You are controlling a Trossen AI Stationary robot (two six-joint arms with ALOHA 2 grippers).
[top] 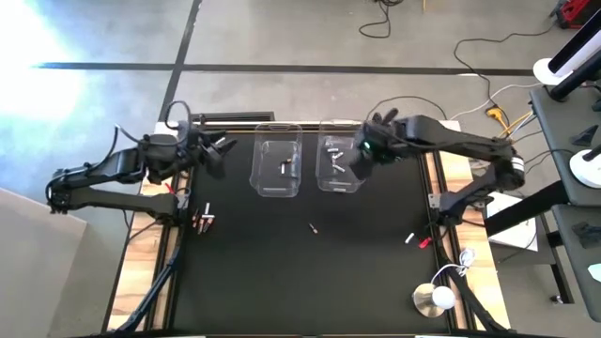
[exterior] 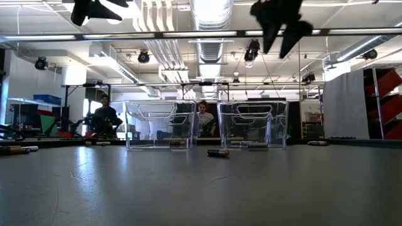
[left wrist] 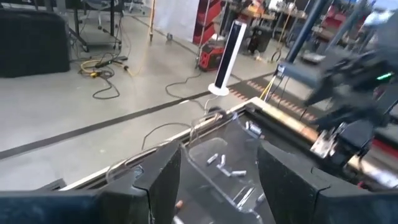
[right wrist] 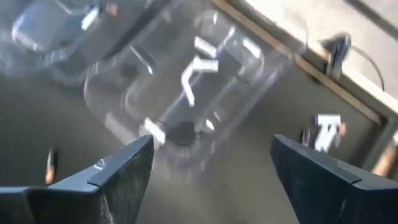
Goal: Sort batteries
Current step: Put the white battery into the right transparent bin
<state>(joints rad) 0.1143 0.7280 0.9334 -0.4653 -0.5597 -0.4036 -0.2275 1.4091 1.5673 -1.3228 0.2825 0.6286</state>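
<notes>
Two clear bins stand side by side on the black mat, the left bin [top: 277,169] and the right bin [top: 338,167]. The left one holds two batteries [top: 285,169]; several silvery batteries [right wrist: 199,62] lie in the right one. One dark battery [top: 313,226] lies loose on the mat, near the middle. More batteries lie by the table's left edge [top: 204,220] and toward the right edge [top: 414,239]. My right gripper [right wrist: 211,168] hangs open, high above the right bin. My left gripper [left wrist: 217,180] stands open and empty, high at the left of the bins.
A black rail [top: 230,119] runs along the far edge behind the bins. A white round object [top: 434,299] lies at the near right corner. The near half of the mat [top: 300,282] is bare. People sit in the room beyond the table [exterior: 103,116].
</notes>
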